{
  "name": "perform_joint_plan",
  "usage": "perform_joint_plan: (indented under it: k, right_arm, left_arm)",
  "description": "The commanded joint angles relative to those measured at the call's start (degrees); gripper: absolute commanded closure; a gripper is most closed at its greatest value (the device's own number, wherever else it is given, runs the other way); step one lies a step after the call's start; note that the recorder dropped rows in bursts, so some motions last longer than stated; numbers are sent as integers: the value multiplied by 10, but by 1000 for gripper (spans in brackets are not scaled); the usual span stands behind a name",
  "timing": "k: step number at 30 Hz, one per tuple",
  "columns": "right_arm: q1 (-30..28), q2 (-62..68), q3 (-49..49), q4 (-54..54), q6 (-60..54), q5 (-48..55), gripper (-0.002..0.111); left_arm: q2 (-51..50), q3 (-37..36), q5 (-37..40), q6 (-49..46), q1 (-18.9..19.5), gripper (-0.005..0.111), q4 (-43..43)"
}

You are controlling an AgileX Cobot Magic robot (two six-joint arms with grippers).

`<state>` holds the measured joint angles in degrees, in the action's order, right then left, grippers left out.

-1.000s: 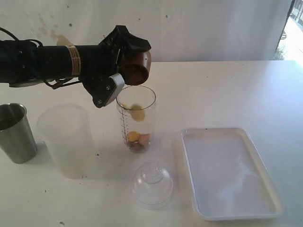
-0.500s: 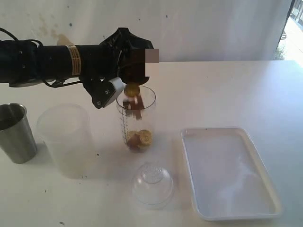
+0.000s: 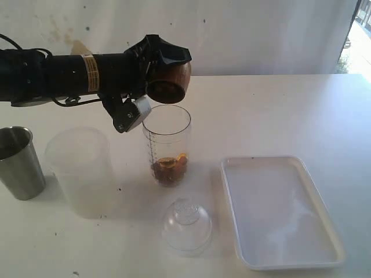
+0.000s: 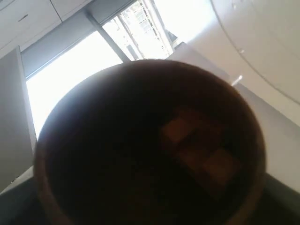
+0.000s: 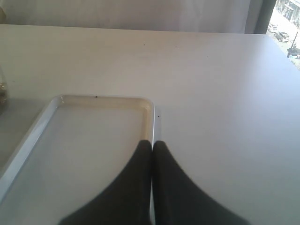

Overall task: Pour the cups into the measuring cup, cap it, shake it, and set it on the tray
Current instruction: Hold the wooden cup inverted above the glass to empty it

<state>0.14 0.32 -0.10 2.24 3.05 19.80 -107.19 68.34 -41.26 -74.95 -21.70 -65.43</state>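
Changes since a second ago: pieces then falling through the measuring cup now lie settled at its bottom; the wooden cup is tipped further over.

1. Desk: white, matte, a few small dark specks; carries every item below.
2. Room: pale wall behind the desk, stained at upper left; bright window at the far right edge.
3. Left fingers: clamped on the wooden cup, one on each side, at the end of a black arm reaching in from the left. The cup hangs just above the measuring cup's rim, mouth turned down. In the left wrist view the cup's dark body fills the picture.
4. Measuring cup: upright, mid-desk, printed scale on its left side; brown and yellow pieces at the bottom.
5. Frosted cup: upright, left of the measuring cup, apart from it.
6. Steel tumbler: upright, at the far left edge.
7. Cap: dome up, in front of the measuring cup, not touching it.
8. Tray: right of the cap, flat on the desk.
9. Right fingers: pressed together, holding nothing, over the tray's rim near a corner.
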Motion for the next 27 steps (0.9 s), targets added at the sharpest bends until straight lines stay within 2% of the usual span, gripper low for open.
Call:
perform_joint_plan:
  k: [1,7,27]
  right_arm:
    - [-1,-3,1,3,2,-2,108]
    - [-1,-3,1,3,2,-2,108]
    - [-1,-3,1,3,2,-2,108]
  left_arm:
    - [5,4,-23,-5,-4,107,2]
    - [5,4,-53,-5,-4,107,2]
    - [5,4,17,21,-4,107,6]
